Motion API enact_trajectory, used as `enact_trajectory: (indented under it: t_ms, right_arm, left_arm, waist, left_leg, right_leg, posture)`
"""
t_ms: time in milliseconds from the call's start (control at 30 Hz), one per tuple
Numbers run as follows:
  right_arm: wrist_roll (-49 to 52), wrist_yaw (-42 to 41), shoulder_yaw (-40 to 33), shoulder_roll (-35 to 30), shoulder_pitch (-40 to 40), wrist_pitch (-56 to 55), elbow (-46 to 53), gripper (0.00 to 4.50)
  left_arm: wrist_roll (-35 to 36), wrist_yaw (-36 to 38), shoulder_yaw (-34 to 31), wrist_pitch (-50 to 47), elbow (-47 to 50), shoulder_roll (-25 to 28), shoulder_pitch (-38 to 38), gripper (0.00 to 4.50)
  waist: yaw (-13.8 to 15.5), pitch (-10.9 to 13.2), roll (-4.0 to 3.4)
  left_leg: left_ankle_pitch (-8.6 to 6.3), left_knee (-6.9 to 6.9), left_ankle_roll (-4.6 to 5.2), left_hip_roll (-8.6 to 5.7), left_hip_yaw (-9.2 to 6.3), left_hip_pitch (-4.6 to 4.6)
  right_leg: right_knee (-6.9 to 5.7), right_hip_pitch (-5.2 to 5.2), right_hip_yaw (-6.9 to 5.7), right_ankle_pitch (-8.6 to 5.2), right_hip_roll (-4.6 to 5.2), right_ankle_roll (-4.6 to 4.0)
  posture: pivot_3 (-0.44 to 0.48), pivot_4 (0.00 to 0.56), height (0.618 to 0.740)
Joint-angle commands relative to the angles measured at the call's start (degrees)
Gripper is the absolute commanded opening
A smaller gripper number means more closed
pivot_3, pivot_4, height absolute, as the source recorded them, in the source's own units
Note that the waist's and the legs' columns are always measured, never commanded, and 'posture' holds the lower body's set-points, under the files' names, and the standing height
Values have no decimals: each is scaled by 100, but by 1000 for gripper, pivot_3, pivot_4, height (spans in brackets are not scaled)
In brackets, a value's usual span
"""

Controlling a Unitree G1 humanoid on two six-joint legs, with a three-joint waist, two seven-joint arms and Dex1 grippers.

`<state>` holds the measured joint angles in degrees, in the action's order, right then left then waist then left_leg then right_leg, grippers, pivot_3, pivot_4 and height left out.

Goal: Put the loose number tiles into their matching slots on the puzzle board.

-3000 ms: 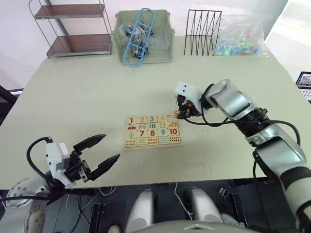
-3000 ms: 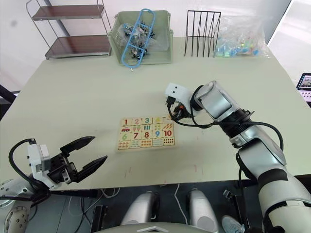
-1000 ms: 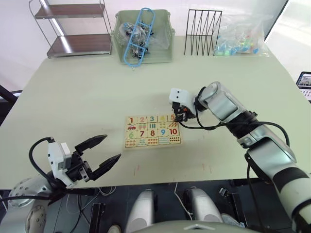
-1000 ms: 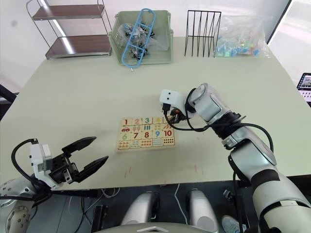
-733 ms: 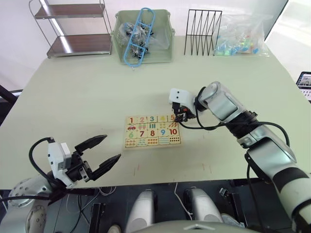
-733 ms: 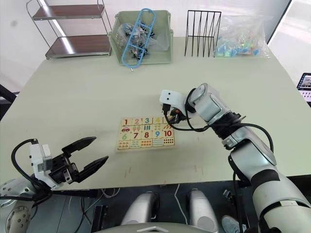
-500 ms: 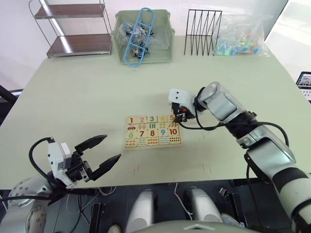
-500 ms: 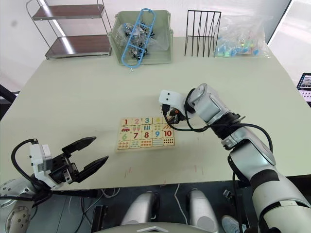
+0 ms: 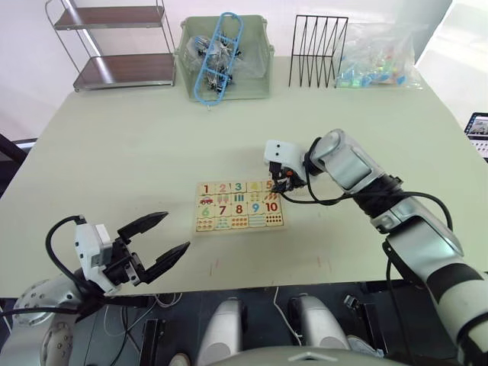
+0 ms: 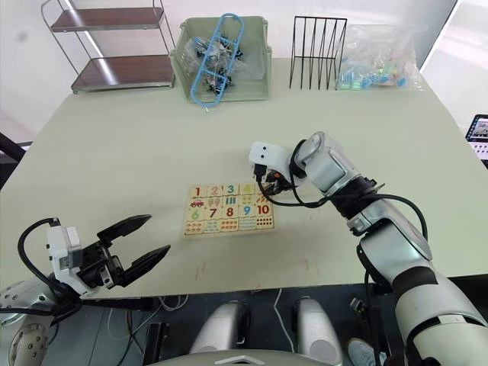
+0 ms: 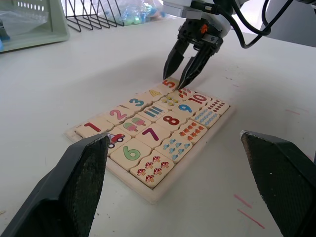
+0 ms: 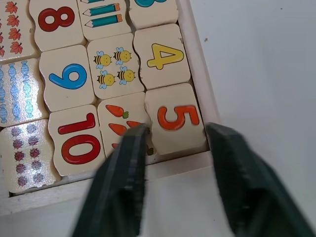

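nearest, at about 7 o'clock in the head view, the left gripper (image 9: 152, 244) hangs over the table near its front edge, its two black fingers spread wide and holding nothing.

near the table's middle lies the puzzle board (image 9: 240, 206). its top row reads 1 (image 11: 92, 127), 2 (image 11: 117, 114), 3 (image 11: 137, 102), 4 (image 11: 155, 92) and 5 (image 12: 177, 117). the 5 tile sits in the end slot, at the board's far right corner; whether it lies fully flat i cannot tell.

at about 1 o'clock from the board, the right gripper (image 11: 183, 70) points down over that corner. its fingers stand apart, one on each side of the 5 tile, their tips just above or beside it; they do not pinch it, and contact cannot be judged.

along the far edge, from 11 to 1 o'clock: a two-tier shelf (image 9: 114, 46), a pale green bin (image 9: 225, 57) with a blue rack in it, a black wire rack (image 9: 316, 52), and a clear bag (image 9: 377, 55) of coloured pieces.
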<state>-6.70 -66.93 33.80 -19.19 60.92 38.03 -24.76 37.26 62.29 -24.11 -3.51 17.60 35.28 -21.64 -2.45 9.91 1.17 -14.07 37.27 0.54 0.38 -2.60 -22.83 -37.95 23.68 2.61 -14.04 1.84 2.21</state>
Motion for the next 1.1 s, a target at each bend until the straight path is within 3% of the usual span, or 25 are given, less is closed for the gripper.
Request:
enact_trajectory:
  t_ms: [33, 67, 100, 400, 667, 800, 1033, 1100]
  right_arm:
    - [-57, -22, 0, 7, -81, -59, 10, 3785]
    - [-58, -24, -2, 4, -82, -65, 12, 4349]
    - [-59, -25, -5, 0, -78, -74, 9, 4438]
    - [53, -179, -144, -183, -77, -102, 230, 4438]
    - [515, 166, -905, -102, -361, -305, 440, 4438]
    - [662, 342, -1176, -44, -525, -570, 392, 3253]
    - [951, 628, -1627, 194, -933, -1414, 162, 48]
    - [1049, 653, -1727, 270, -1013, -1585, 116, 48]
  left_arm:
    - [14, 23, -13, 65, 123, -18, -33, 4500]
    - [14, 25, -15, 67, 120, -18, -36, 4500]
    - [13, 27, -15, 68, 117, -18, -37, 4500]
    - [7, 34, -11, 71, 93, -12, -15, 4500]
    - [-9, 74, 11, 66, 2, 25, 93, 4500]
    - [-18, 115, 10, 46, -61, 61, 180, 4500]
    - [-27, 169, -9, -2, -99, 124, 285, 4500]
    - [-23, 151, -5, -33, -46, 139, 284, 4500]
  waist:
    - [0, 0, 0]
    - [0, 0, 0]
    - [0, 0, 0]
    - [8, 1, -1]
    - [4, 2, -2]
    - [5, 3, -4]
    - [4, 6, -7]
    - [5, 6, -7]
  left_leg:
    - [0, 0, 0, 0, 0, 0]
    - [0, 0, 0, 0, 0, 0]
    - [0, 0, 0, 0, 0, 0]
    - [0, 0, 0, 0, 0, 0]
    - [0, -1, 0, -2, -5, -4]
    - [0, -2, 0, -1, -4, -4]
    - [0, -2, 0, -2, -4, -4]
    - [0, -2, 0, -2, -3, -5]
  right_leg:
    - [0, 0, 0, 0, 0, 0]
    - [0, 0, 0, 0, 0, 0]
    - [0, 0, 0, 0, 0, 0]
    - [1, 0, 0, 0, 1, 0]
    - [2, 0, -4, 0, 2, 0]
    - [3, 0, -3, 0, 0, 0]
    - [2, -1, -4, 0, -4, 1]
    - [2, -1, -4, 1, -5, 1]
  posture:
    - [0, 150, 739]
    - [0, 150, 739]
    - [0, 150, 739]
    - [0, 150, 739]
    - [0, 150, 739]
    - [0, 150, 739]
    - [0, 150, 739]
    - [0, 150, 739]
